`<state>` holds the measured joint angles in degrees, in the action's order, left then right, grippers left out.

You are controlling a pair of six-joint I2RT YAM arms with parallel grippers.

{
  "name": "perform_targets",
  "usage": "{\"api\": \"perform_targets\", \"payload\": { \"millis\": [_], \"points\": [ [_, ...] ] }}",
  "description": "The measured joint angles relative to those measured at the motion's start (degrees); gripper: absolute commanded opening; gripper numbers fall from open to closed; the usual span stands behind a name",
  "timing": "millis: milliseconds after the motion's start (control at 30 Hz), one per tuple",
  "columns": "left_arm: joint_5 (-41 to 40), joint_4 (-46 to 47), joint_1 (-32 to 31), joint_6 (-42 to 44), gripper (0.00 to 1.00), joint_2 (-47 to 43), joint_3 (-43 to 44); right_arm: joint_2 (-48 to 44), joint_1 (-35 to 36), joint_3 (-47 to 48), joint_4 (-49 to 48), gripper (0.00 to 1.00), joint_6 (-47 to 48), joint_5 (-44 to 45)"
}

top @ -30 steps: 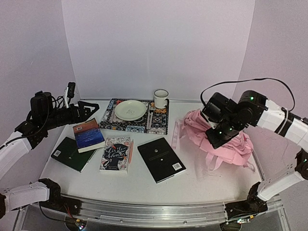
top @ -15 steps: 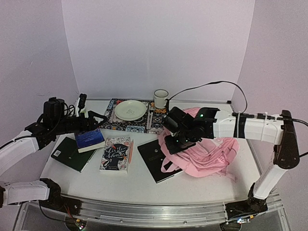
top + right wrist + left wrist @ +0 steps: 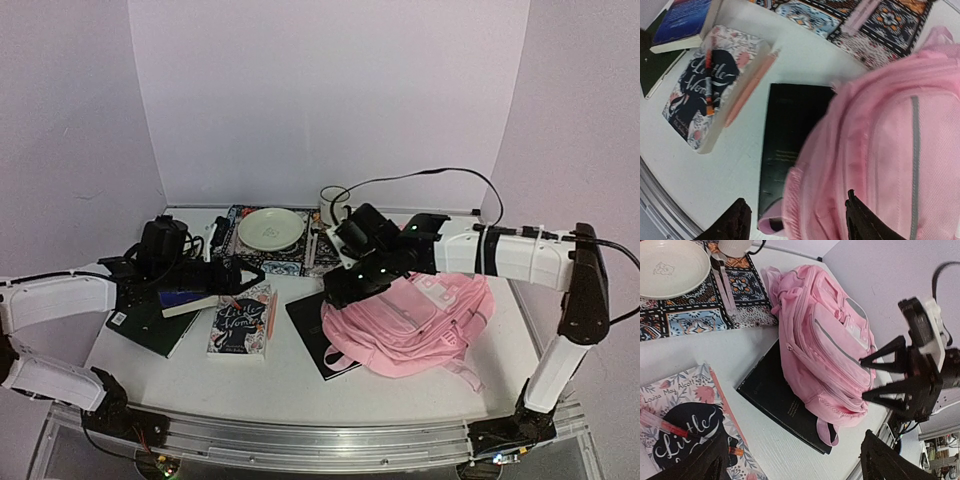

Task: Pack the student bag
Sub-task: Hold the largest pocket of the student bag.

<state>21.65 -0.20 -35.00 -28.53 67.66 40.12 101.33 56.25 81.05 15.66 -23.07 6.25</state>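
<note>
Looks barely started. Can see the backpack [image 3: 420,315] lying flat on the table [image 3: 420,390], right of centre, with its left end draped over the right part of a black book [image 3: 312,335]. Shows no open zip or mouth in any view, so cannot tell whether it is ready to take anything.

Hovering over that left end of the bag: the right gripper [image 3: 863,378], fingers spread well apart and holding nothing. Further left, above a flowered paperback [image 3: 240,320] with an orange pen [image 3: 708,87] on its cover: the left gripper [image 3: 790,462], likewise wide and empty.

Also lying outside the bag: a blue book [image 3: 185,298] next to a dark green one [image 3: 140,325], at the left. Along the far edge, a patterned mat [image 3: 250,258] bearing a plate [image 3: 270,228], with a mug [image 3: 333,205] just beside.

Probably left to do: open the bag, free the black book from under it, load the books and pen, then zip up.
</note>
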Motion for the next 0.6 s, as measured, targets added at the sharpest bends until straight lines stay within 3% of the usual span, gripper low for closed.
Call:
{"api": "perform_targets", "payload": {
  "millis": [267,600],
  "points": [
    [-5.1,2.56,-8.31,2.07,0.92,6.26,1.1,-15.96,-11.46,-17.88,0.71,0.78,1.43,-1.74],
    [-6.95,5.25,-14.69,2.52,0.9,15.32,5.67,-30.55,-15.47,-37.05,-4.01,0.83,0.27,-2.55]
  ]
}}
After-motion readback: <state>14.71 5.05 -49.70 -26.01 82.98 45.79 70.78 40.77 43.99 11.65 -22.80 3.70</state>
